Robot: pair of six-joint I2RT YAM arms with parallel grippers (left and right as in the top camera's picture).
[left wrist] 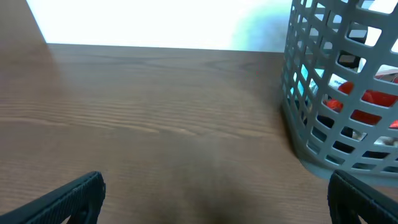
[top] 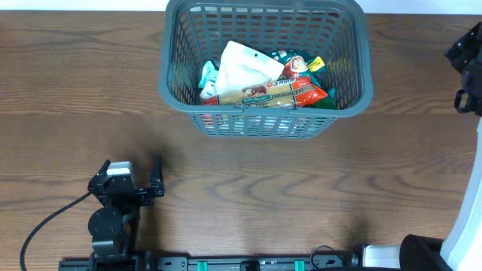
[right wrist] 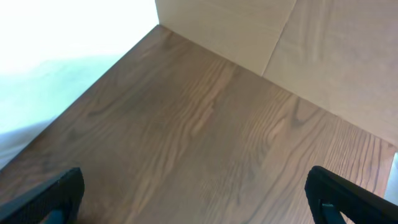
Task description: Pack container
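The grey lattice container (top: pixel 266 124) stands at the far middle of the table and holds several food packets: a white bag (top: pixel 245 66), a long red packet (top: pixel 271 93) and blue and green ones. In the left wrist view the container (left wrist: pixel 311 93) is at the right, red packets showing through its slots. My left gripper (top: pixel 134 175) is open and empty near the front left (left wrist: pixel 214 196), well short of the container. My right gripper (right wrist: pixel 196 196) is open and empty over bare wood; in the overhead view only part of its arm (top: pixel 467 64) shows at the right edge.
The wooden table (top: pixel 248 196) runs across the view. The left arm's base and cable (top: pixel 45 226) lie at the front left. A light panel wall (right wrist: pixel 280 37) stands beyond the table in the right wrist view.
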